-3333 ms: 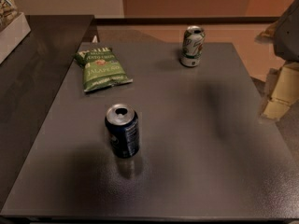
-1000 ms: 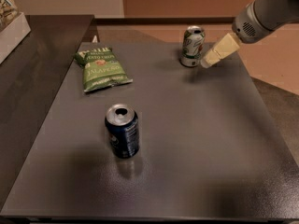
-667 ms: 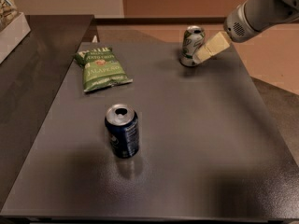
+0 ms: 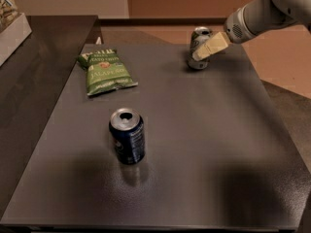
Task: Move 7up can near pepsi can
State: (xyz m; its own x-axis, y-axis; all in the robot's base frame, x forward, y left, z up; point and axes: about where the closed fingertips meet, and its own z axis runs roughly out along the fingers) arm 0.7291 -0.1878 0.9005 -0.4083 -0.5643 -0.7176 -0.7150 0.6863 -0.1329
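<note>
7up can (image 4: 199, 36): upright, far end of the desk (image 4: 218, 144), right of centre.
End effector (image 4: 205, 51): at the can's right flank, overlapping it; opening cannot be told.
Bearing: can immediately left of it; pepsi can (image 4: 127, 137) well apart, front-left.

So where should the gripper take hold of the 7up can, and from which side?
Around the middle of its round wall, coming in slanted downward from the right. The 7up can stands upright near the far edge of the table, and the gripper is at its right side.
</note>
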